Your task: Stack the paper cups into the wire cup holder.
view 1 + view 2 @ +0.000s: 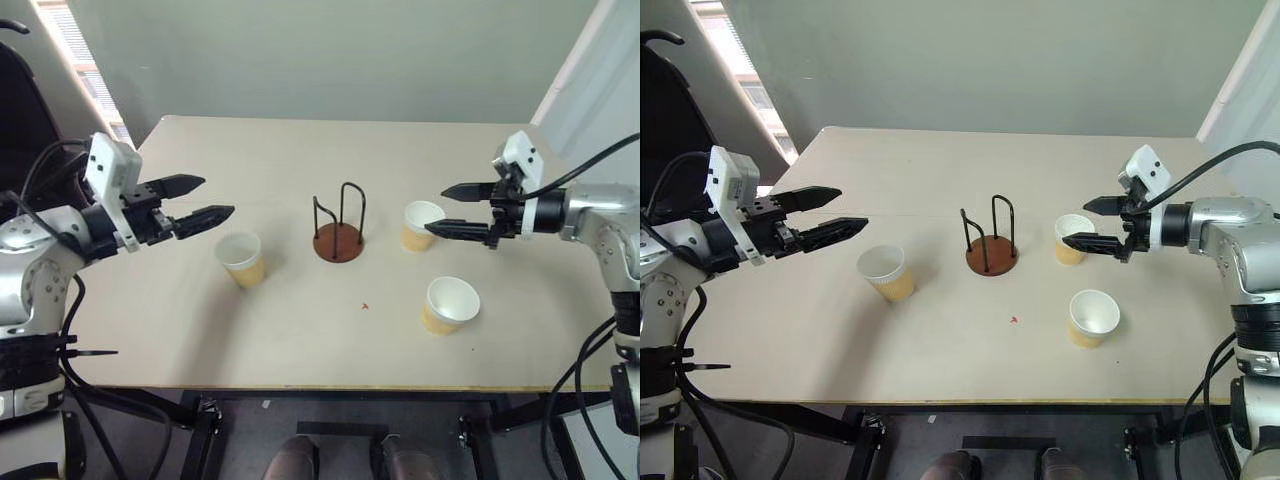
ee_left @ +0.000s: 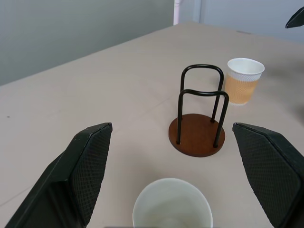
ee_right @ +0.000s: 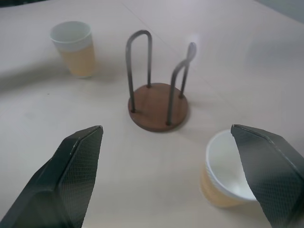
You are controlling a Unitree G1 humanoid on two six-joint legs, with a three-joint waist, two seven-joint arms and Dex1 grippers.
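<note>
- Wire cup holder (image 1: 339,232) stands empty mid-bench (image 1: 200,340)
- Three paper cups (image 1: 241,258) (image 1: 421,224) (image 1: 449,304) upright around it
- No writing readable
- Left end effector (image 1: 196,203) and right end effector (image 1: 446,209) both spread wide, empty

On the table (image 1: 300,160), the wire cup holder (image 1: 339,232) stands centrally, one paper cup (image 1: 241,259) to its left, a second cup (image 1: 421,225) just right, a third cup (image 1: 449,304) nearer the front edge
</note>
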